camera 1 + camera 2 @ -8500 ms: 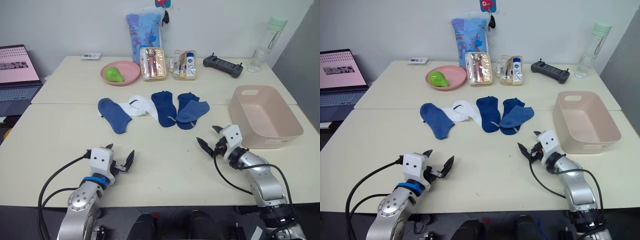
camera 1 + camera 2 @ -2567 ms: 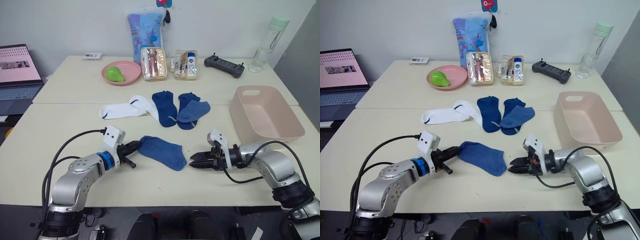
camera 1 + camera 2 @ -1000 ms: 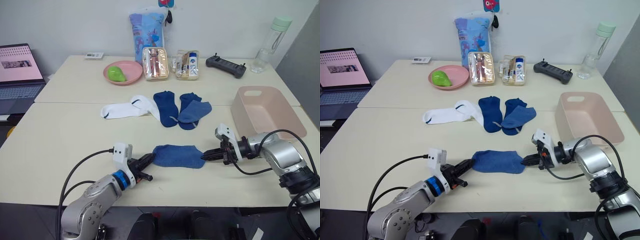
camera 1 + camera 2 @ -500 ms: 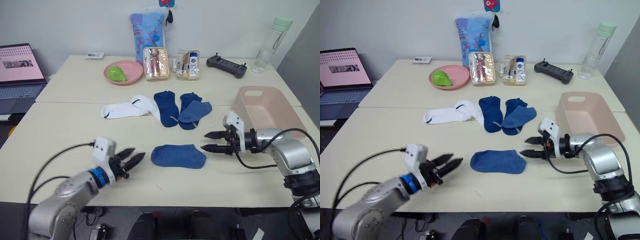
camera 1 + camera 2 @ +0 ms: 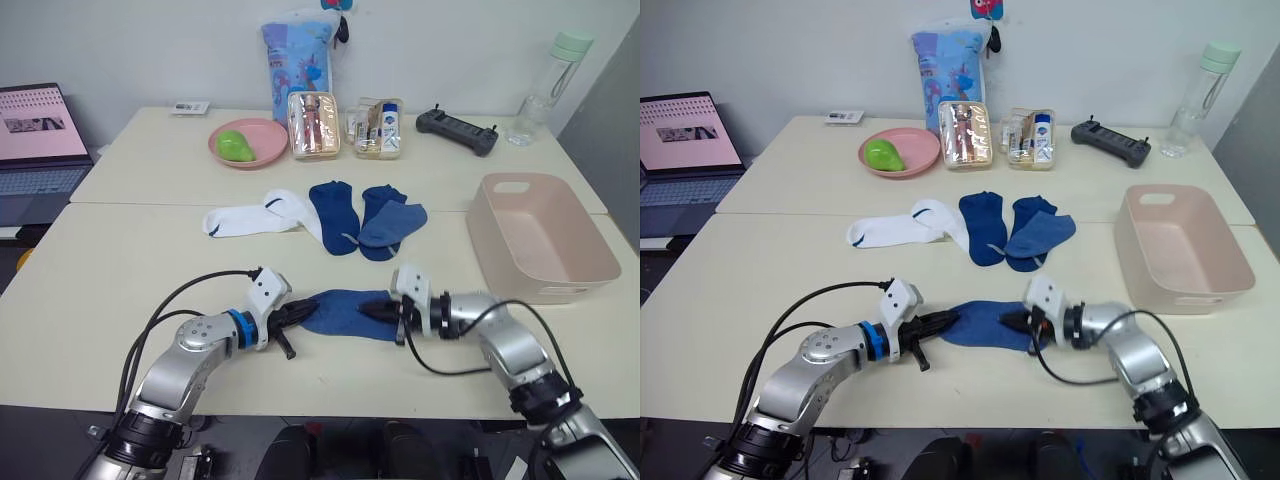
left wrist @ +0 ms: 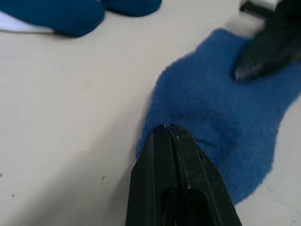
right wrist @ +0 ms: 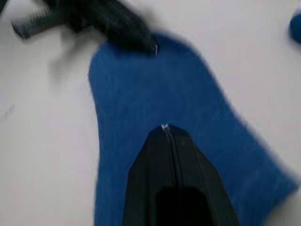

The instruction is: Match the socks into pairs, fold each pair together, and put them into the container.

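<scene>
Cream tabletop [image 5: 120, 270] — left end effector [image 5: 305, 313] and right end effector [image 5: 371, 310] both are shut over fuzzy knit blue sock [image 5: 340, 312].

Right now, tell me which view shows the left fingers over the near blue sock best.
The left wrist view: the shut left fingers are over the near blue sock at its edge. The head views show that sock whole but the fingers small. The right wrist view shows the left fingers blurred at the sock's far edge.
</scene>
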`<action>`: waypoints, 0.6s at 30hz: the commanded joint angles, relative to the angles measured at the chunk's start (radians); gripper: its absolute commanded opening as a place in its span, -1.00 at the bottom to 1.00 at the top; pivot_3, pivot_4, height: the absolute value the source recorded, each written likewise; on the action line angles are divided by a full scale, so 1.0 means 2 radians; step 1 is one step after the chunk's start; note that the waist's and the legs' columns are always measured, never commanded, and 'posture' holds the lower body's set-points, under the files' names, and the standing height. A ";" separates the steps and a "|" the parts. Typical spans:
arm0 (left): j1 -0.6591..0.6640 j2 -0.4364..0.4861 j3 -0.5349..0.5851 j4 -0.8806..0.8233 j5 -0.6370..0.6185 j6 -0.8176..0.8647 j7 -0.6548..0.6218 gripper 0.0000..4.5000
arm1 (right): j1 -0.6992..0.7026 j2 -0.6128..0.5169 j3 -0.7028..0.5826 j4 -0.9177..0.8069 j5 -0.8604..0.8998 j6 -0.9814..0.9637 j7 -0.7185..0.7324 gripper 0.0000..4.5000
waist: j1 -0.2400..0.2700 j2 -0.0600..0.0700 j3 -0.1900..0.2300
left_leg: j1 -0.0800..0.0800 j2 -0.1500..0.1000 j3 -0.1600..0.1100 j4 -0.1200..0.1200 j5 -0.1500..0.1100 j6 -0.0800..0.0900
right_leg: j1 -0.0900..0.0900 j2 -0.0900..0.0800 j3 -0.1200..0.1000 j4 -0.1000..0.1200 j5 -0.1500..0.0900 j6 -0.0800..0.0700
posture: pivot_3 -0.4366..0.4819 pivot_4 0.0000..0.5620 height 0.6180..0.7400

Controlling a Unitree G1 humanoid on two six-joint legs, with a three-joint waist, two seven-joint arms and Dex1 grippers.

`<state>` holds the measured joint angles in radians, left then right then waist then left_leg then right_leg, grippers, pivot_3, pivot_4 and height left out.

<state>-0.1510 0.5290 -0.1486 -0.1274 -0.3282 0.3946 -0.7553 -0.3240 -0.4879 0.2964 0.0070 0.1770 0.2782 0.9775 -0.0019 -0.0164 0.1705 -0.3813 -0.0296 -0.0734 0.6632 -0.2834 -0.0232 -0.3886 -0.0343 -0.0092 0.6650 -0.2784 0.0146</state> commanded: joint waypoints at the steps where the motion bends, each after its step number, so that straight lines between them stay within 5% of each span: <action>1: 0.022 0.007 0.012 0.006 0.004 -0.002 -0.005 -0.99 | 0.016 -0.026 -0.020 0.010 -0.007 -0.017 0.003 -1.00 | 0.000 0.000 0.000 | 0.000 0.000 0.000 0.000 0.000 0.000 | 0.000 0.000 0.000 0.000 0.000 0.000 | -0.05 -0.47 1.00; 15: 0.038 -0.016 0.087 -0.077 -0.088 0.028 -0.005 -0.99 | 0.015 -0.051 -0.109 -0.055 0.087 0.045 0.004 -1.00 | 0.000 0.002 -0.001 | 0.000 0.000 -0.001 0.000 0.000 0.000 | 0.000 0.000 -0.001 0.001 0.000 0.000 | -0.05 -0.47 1.00; 18: 0.047 -0.005 0.136 -0.085 -0.103 0.033 0.010 -0.74 | -0.007 -0.054 -0.136 -0.046 0.085 0.056 -0.025 -0.74 | -0.001 0.002 -0.001 | 0.000 0.000 0.000 0.000 0.000 0.000 | 0.000 0.000 0.000 0.001 0.000 0.000 | -0.05 -0.47 1.00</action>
<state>-0.0694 0.5023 0.0534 -0.2735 -0.5072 0.4573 -0.7515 -0.3155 -0.5877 0.0775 -0.0577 0.3322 0.3829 0.9567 -0.0035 -0.0132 0.1677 -0.3803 -0.0286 -0.0742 0.6632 -0.2834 -0.0230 -0.3882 -0.0338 -0.0102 0.6664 -0.2777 0.0139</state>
